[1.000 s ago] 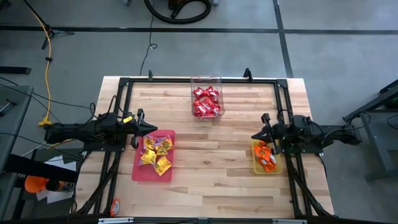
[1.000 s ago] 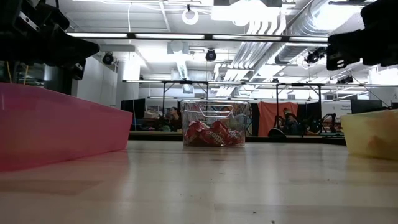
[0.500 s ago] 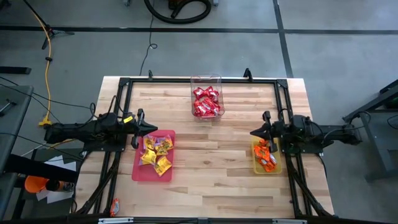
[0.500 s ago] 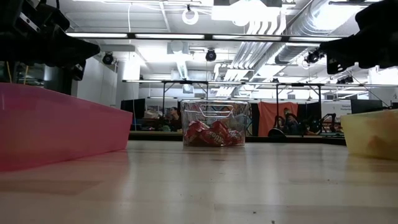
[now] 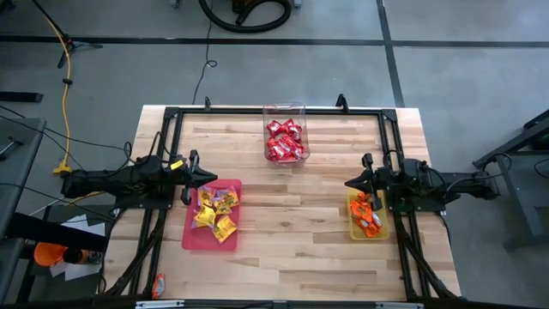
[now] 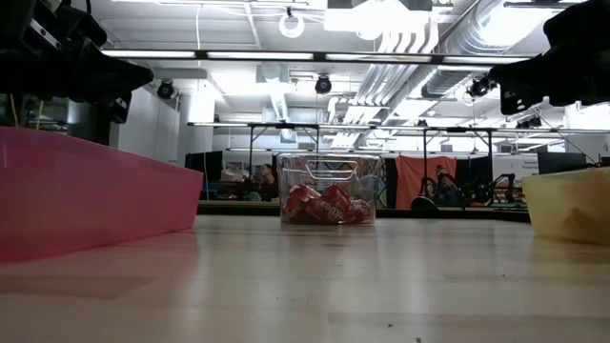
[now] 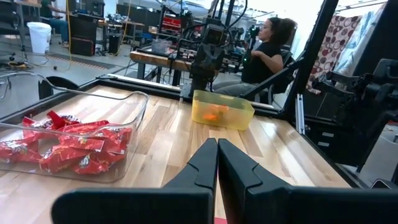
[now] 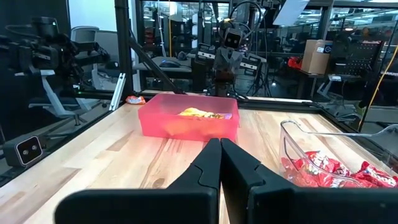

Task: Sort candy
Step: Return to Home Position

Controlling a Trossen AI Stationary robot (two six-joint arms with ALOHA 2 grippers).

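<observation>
Yellow candy [image 5: 214, 210] lies in the pink tray [image 5: 193, 236] at the table's left. Orange candy [image 5: 366, 215] fills the yellow tray [image 5: 382, 232] at the right. Red candy [image 5: 285, 140] sits in the clear tub [image 5: 285, 110] at the far middle. My left gripper [image 5: 213, 178] hangs shut and level just above the pink tray's far end, its fingers [image 7: 205, 162] pressed together with nothing between them. My right gripper [image 5: 347, 184] hangs shut and level just beyond the yellow tray's far end, its fingers [image 8: 208, 162] likewise closed on nothing.
A black frame [image 5: 274, 110] runs around the wooden tabletop [image 5: 292, 223]. One stray orange packet [image 5: 158, 284] lies at the near left corner by the frame. Bare wood stretches between the two trays. A person [image 7: 267, 50] sits in the room beyond the table.
My right gripper has swung its tip slightly toward the table's far edge and stays shut. The candy and trays have kept their places.
</observation>
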